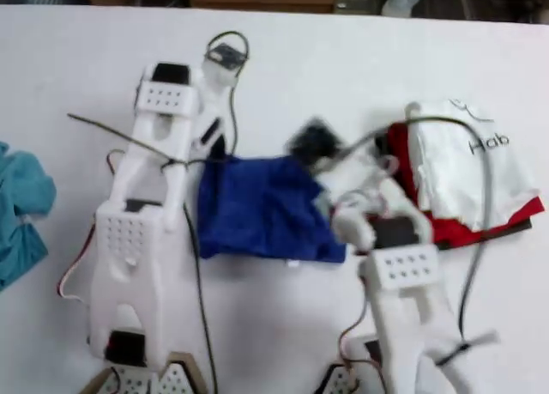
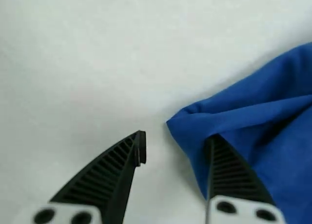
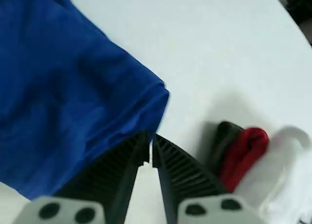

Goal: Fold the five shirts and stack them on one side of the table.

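Helper One: Your blue shirt [image 1: 262, 209] lies in the middle of the table [image 1: 343, 59]. It is bunched up, not a neat fold yet. The pile sits near the table's right edge: a white shirt [image 1: 459, 162] on a red shirt [image 1: 497, 221], with a dark cloth [image 3: 223, 136] under them. A teal shirt [image 1: 21, 209] lies at the left edge.

Helper Two: Your left gripper [image 2: 176, 138] is wide open and holds nothing. One finger is over the blue shirt's corner and the other is over bare table.

Helper One: Your right gripper [image 3: 150, 141] is almost closed, at the shirt's other far corner. You can see table through the thin gap, so I think it has no cloth in it.

Helper Two: Here is what could go wrong. If you close the left one where it is, it may catch only a tiny bit of the corner. The cloth could slip out when you lift.

Helper One: And if you don't open the right one first, it may pinch nothing. Then only one side goes up, and the shirt twists into a lump.

Helper Two: Watch the pile too. Your right gripper is just beside it. A wide swing could push the white shirt off the red one.
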Robot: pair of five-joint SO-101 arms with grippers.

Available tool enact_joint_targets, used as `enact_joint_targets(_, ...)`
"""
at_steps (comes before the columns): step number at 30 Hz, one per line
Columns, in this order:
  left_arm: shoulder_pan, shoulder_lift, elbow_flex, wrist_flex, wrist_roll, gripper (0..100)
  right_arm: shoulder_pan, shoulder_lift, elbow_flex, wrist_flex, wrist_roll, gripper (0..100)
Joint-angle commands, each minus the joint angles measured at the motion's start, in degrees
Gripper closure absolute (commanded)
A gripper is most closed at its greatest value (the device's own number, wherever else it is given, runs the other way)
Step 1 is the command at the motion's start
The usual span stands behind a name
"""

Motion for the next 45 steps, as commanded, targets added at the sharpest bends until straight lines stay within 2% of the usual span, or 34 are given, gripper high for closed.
enact_joint_targets(1,0.3,-0.5,-2.6,1.6,0.6,78,-3.4,10.7,-5.1,-2.9,-0.4,97.5)
enact_joint_targets(5,0.2,-0.5,-2.6,2.5,0.3,78,-3.2,21.0,-11.1,-1.1,-0.4,97.5)
enact_joint_targets(12,0.2,-0.5,-3.0,2.3,0.3,78,-3.6,23.4,-13.1,6.9,0.0,97.5)
enact_joint_targets(18,-0.3,-0.6,-3.1,2.7,0.3,78,9.4,29.2,-10.5,1.0,11.3,97.5)
enact_joint_targets(20,-0.3,-0.8,-3.1,2.8,0.3,78,12.7,30.6,-10.9,-0.7,13.4,97.5)
enact_joint_targets(23,-0.3,-1.1,-3.1,2.8,0.4,78,14.1,30.6,-13.5,2.8,13.7,97.5)
enact_joint_targets(28,0.2,-0.8,-3.1,2.7,0.5,78,8.8,25.7,-20.9,13.7,12.6,97.5)
enact_joint_targets(32,-0.1,-1.0,-3.1,2.7,0.5,78,-0.2,18.9,-23.0,20.5,2.9,97.5)
enact_joint_targets(37,-1.1,-1.1,-3.1,2.7,0.5,78,-11.2,16.9,-15.8,17.8,0.2,97.5)
enact_joint_targets(45,-2.1,-1.1,-3.1,2.7,0.6,78,-13.2,16.9,-4.9,10.8,0.8,97.5)
